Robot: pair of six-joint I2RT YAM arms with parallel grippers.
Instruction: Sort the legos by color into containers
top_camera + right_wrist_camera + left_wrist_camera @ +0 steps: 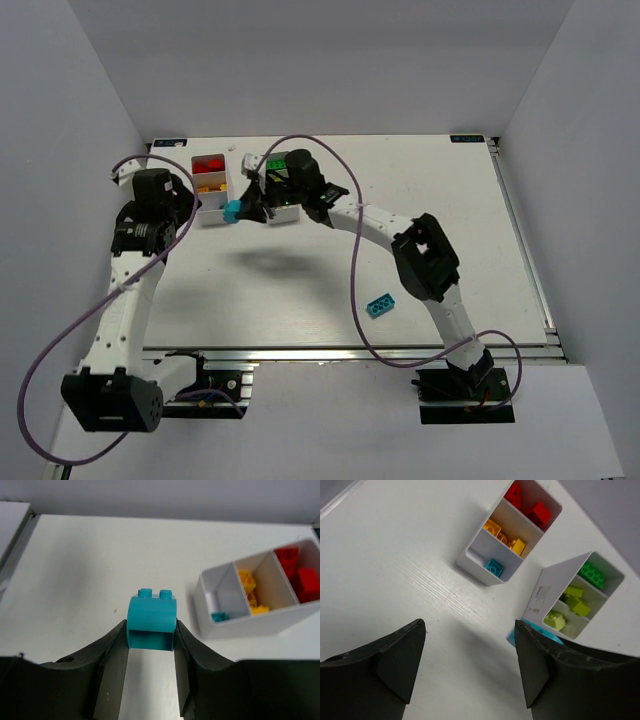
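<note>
The right end effector (pixel 151 630) is clamping a cyan brick (pixel 151 615). The brick's studs are pointing away from the wrist, the stud pair running across the jaws, just off the cyan-compartment end of the red tray (pixel 260 625). The left end effector (pixel 470 665) is hanging near that tray, jaws wide apart and empty. A second cyan brick (pixel 380 305) is lying on the worktop (pixel 450 200) well away from the tray, studs up, long axis diagonal.

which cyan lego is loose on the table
The cyan lego beside the right arm; one is in the right gripper, another in a tray.
</note>
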